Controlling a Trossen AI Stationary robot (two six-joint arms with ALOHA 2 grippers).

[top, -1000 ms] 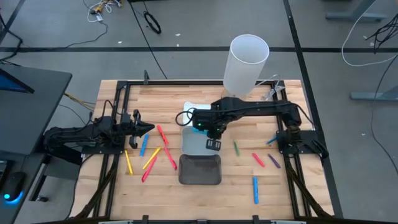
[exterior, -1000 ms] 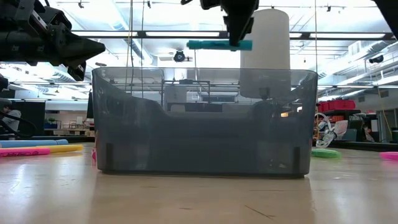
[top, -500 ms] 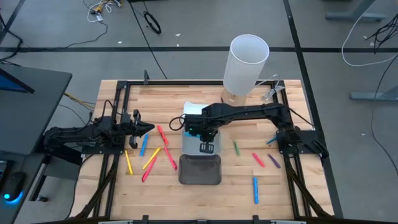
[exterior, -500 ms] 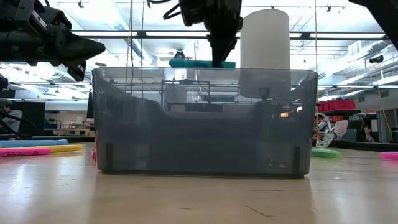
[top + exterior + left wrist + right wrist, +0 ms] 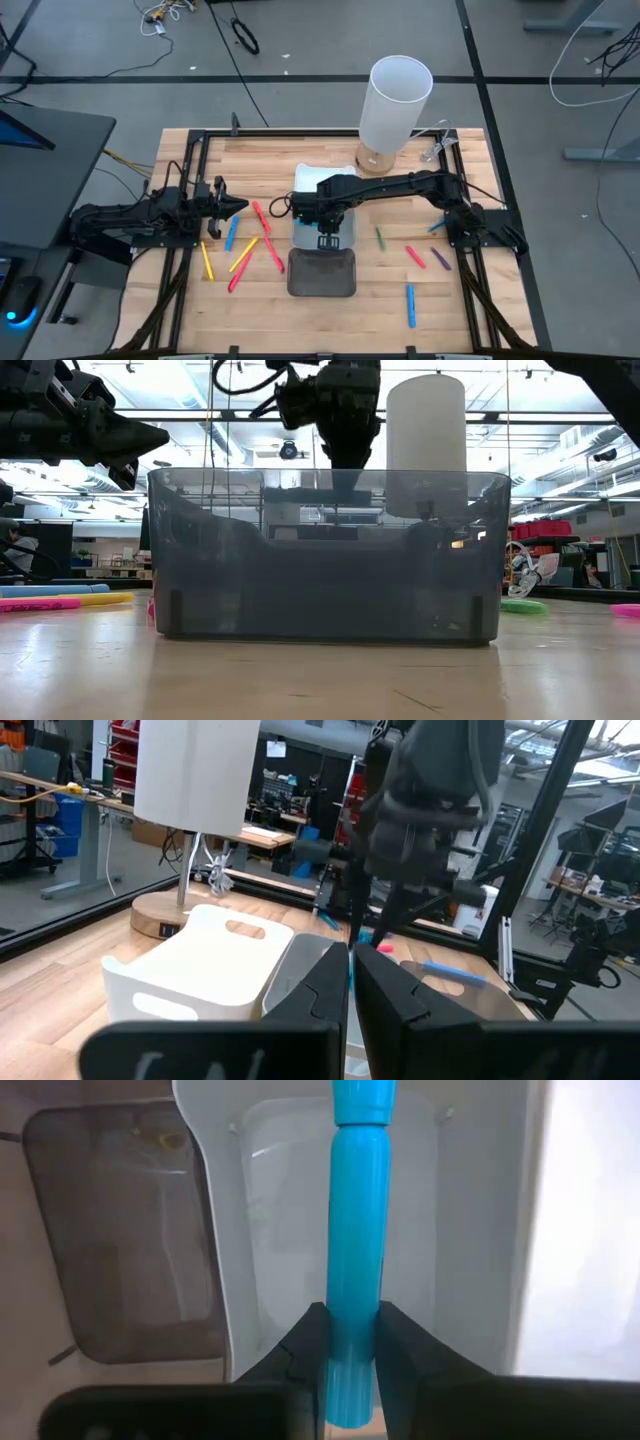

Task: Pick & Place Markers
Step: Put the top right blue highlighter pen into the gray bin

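Blue marker (image 5: 355, 1270) is pinched in the right claw (image 5: 343, 1342), held over the light grey tray (image 5: 470, 1230) at table centre: placing step. Next move, I judge: lower slightly, release. Left claw (image 5: 238, 207) clenched, empty, waits near loose markers (image 5: 243, 255).

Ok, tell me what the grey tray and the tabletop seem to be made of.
Grey tray: likely translucent smoked plastic with a smooth finish, since the room and the white cylinder show dimly through its wall. Tabletop: looks like light wood, with plank seams and grain and a low sheen.
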